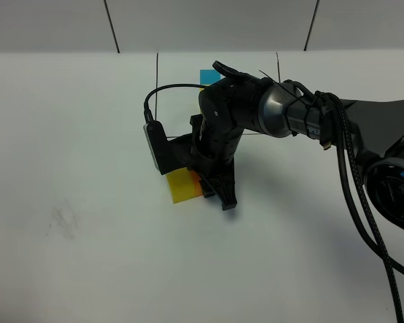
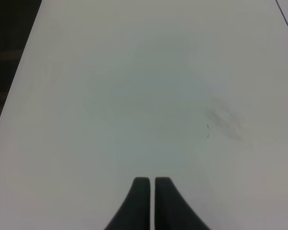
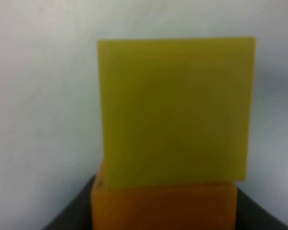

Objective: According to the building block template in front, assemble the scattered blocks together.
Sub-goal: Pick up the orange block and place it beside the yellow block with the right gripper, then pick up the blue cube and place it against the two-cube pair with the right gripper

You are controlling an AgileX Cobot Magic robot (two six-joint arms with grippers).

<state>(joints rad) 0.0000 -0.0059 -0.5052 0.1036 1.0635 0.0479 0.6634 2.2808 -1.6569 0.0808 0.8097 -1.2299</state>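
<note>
Yellow cube (image 3: pixel 175 112) sits flush against the orange cube (image 3: pixel 163 208), which the right gripper (image 1: pixel 210 190) clamps; the left gripper (image 2: pixel 152 201) has its jaws closed on nothing.

The right arm reaches across the middle of the counter (image 1: pixel 283 269), and the right hand (image 1: pixel 213 192) stands on the surface just left of centre. Two cubes sit there side by side, touching. The left cube (image 1: pixel 182 186) lies clear of the fingers. The right cube (image 1: pixel 197 183) lies between them, met on both sides. Behind the arm, inside the drawn outline (image 1: pixel 157 74), the template (image 1: pixel 209 75) sits toward the back, mostly hidden. A smudge (image 1: pixel 64 219) lies well left of the cubes, and the left hand (image 2: pixel 151 189) hangs over the counter short of it.
</note>
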